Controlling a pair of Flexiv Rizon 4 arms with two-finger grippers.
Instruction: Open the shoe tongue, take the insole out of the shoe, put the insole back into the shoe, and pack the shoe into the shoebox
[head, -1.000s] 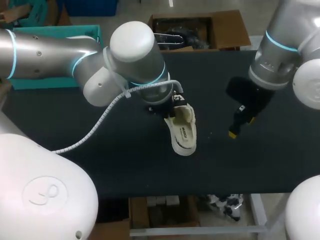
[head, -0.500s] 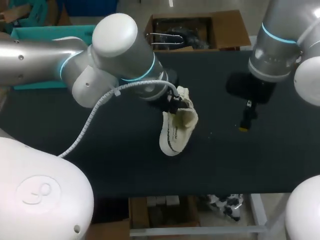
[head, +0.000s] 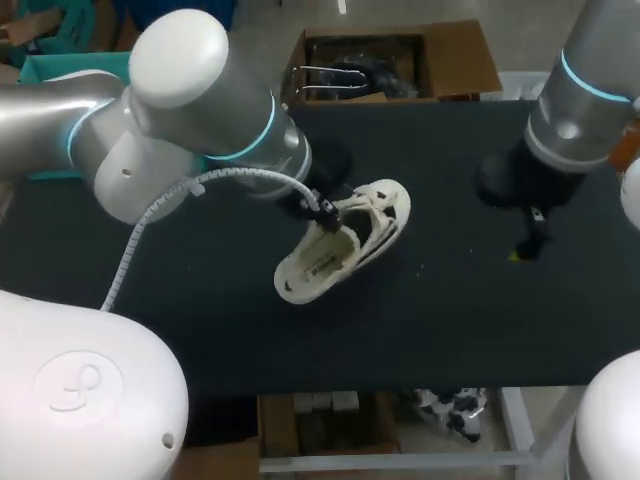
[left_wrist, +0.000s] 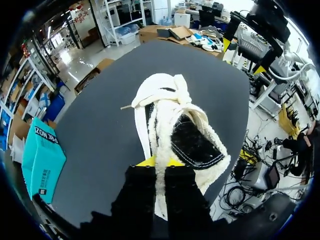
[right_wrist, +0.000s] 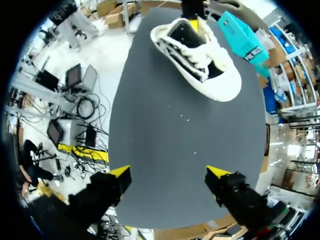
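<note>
A cream-white lace-up shoe (head: 345, 250) with a fleecy collar is held above the middle of the black table (head: 450, 320), with its opening facing up. My left gripper (head: 320, 210) is shut on the edge of the shoe's collar. In the left wrist view the fleece sits pinched in that gripper (left_wrist: 160, 162) and the shoe (left_wrist: 165, 115) stretches ahead of it. My right gripper (head: 525, 245) hangs over the table's right side, well apart from the shoe. It (right_wrist: 169, 172) stands open and empty, with the shoe (right_wrist: 200, 55) far ahead. A teal shoebox (head: 45, 70) lies at the back left.
The teal shoebox (left_wrist: 42, 155) lies beside and behind my left gripper, near the table's far-left edge. Bare black tabletop (right_wrist: 185, 135) spreads between the shoe and my right gripper, and along the front edge.
My left gripper has swung the shoe round in the air with its opening up, shifting it left. My right arm has drawn away to the right.
</note>
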